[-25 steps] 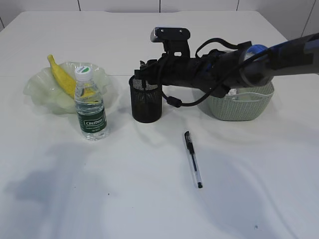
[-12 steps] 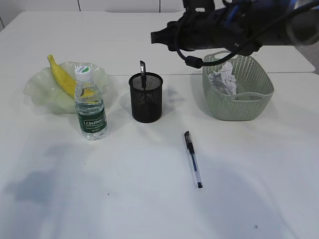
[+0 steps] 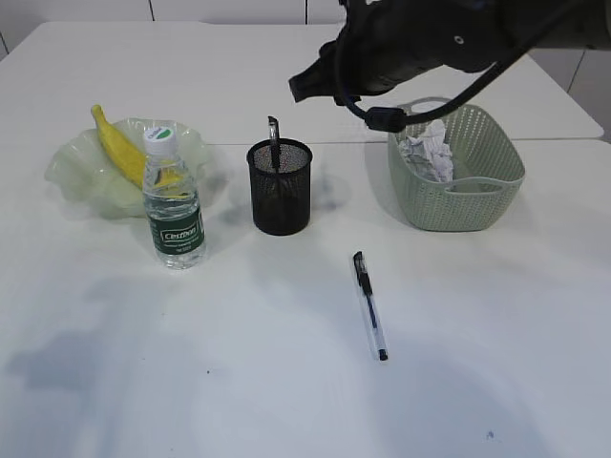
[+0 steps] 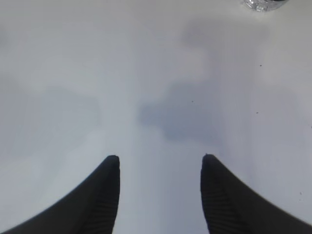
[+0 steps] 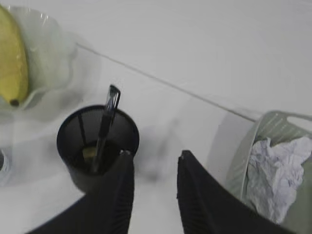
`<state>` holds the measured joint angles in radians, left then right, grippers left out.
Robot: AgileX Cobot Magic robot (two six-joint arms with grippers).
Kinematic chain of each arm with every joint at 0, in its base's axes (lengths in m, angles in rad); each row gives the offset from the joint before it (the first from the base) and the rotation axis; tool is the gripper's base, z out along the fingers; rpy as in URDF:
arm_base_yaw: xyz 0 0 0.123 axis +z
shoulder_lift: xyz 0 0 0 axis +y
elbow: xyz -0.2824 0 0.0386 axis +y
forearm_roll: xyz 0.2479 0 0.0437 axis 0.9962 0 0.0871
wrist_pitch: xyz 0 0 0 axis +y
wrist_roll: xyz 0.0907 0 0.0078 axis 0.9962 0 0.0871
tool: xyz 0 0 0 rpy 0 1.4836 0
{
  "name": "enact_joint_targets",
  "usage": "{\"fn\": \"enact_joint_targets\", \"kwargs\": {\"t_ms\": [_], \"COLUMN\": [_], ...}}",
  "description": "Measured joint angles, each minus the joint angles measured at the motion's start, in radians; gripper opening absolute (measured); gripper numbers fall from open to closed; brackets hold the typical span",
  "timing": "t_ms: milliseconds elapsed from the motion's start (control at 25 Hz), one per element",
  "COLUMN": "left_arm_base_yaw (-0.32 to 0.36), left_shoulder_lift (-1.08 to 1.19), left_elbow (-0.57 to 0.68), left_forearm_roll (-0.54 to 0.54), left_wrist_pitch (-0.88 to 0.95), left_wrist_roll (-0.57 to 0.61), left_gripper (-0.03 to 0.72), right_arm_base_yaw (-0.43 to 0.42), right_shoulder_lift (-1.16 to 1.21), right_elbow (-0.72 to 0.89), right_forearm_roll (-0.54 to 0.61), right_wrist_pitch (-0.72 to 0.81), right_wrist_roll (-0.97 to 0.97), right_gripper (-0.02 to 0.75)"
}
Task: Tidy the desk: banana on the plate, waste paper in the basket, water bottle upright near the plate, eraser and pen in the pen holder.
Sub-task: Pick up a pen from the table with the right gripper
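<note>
Lying flat on the table in front of the pen holder (image 3: pixel 280 186), the loose pen (image 3: pixel 369 302) is the piece you have yet to deal with; it rests well apart from everything, cap end toward the holder, tip toward the camera. Another pen (image 5: pixel 104 127) already stands tilted inside the black mesh cup, and in the right wrist view a pale block at the bottom looks like the eraser (image 5: pixel 90 153), though it is too dim to be sure. Around these, the rest reads as finished: the banana (image 3: pixel 119 145) lies on the plate (image 3: pixel 72 172), the water bottle (image 3: pixel 173 202) stands upright just beside it, and the waste paper (image 3: pixel 428 153) sits in the basket (image 3: pixel 458 196).

Your right gripper (image 5: pixel 152 161) hangs above the gap between holder and basket, jaws parted and empty. Your left gripper (image 4: pixel 160 163) hovers over bare table, jaws spread wide, nothing between them.

So the step in hand, as I judge it, is the last pen. Bring one arm down over its barrel, line the jaws across it, not along it, and close low, since it is thin and may roll. Then you must tip it upright and drop it clear of the pen already in the cup.
</note>
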<state>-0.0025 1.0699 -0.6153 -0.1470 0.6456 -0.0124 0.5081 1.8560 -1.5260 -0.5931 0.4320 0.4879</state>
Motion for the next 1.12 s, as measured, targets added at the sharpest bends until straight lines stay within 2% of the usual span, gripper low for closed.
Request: {"fn": "enact_joint_targets", "kwargs": {"t_ms": [320,600,680,1000,1120], "left_arm_base_yaw": [0.0,0.0,0.0,0.0,0.0], "left_shoulder_lift": [0.0,0.0,0.0,0.0,0.0], "left_elbow": [0.0,0.0,0.0,0.0,0.0], "left_forearm_roll": [0.0,-0.002,-0.002,-0.002,-0.004], "left_wrist_pitch": [0.0,0.018,0.023,0.052,0.055], "left_wrist_roll": [0.0,0.0,0.0,0.0,0.0], "left_gripper": [0.37,0.37,0.37,0.37,0.37], "right_arm_base_yaw": [0.005,-0.002,-0.023,-0.188,-0.208], "right_shoulder_lift": [-0.019,-0.03,-0.033,-0.035,-0.035], "right_elbow": [0.002,0.007,0.023,0.22,0.272], "right_forearm_roll": [0.368,0.493,0.537,0.833,0.873], "right_wrist_pitch": [0.299,0.462,0.489,0.524,0.524], "right_wrist_roll": [-0.476,-0.633,-0.67,-0.865,-0.851], "right_gripper": [0.239,0.239,0.239,0.239,0.239]}}
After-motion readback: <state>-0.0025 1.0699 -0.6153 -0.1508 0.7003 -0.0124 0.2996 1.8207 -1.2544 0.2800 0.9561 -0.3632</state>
